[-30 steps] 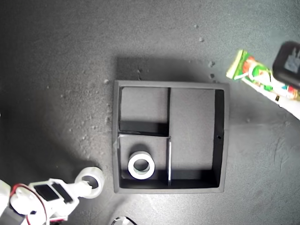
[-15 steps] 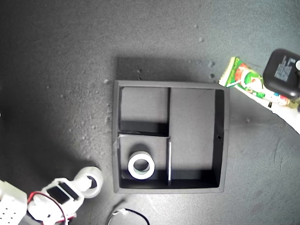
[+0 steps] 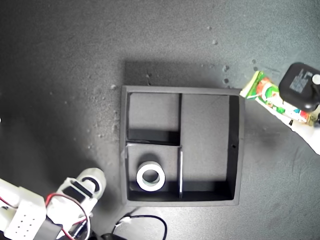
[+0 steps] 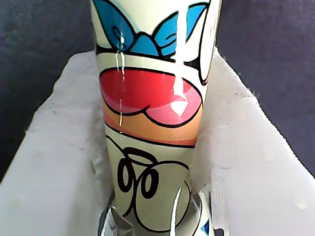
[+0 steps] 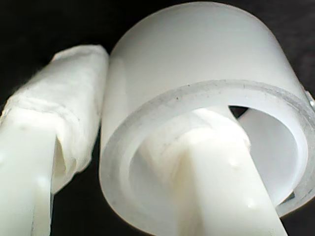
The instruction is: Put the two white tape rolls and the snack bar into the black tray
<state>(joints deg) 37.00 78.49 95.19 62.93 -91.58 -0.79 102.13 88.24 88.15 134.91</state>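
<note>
Item: two claws loaded, one roll already stowed.
My first claw (image 4: 152, 216) grips the shiny green, white and red cartoon-printed snack bar (image 3: 267, 95), off the square matte black tray's (image 3: 237, 145) corner at the exterior view's upper right. My second claw (image 3: 86, 186) pinches a small white tape roll (image 5: 206, 118), one finger through its hole, beside the tray on the dark tabletop (image 3: 60, 75). The other white tape roll (image 3: 150, 176) lies in a small compartment. Next, likely: carry both over the walls, bar lengthwise into the long compartment.

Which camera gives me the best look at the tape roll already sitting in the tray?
The exterior view: the tape roll lies flat in a small compartment of the tray. Neither wrist view shows it; one is filled by the snack bar, the other by the second roll.
</note>
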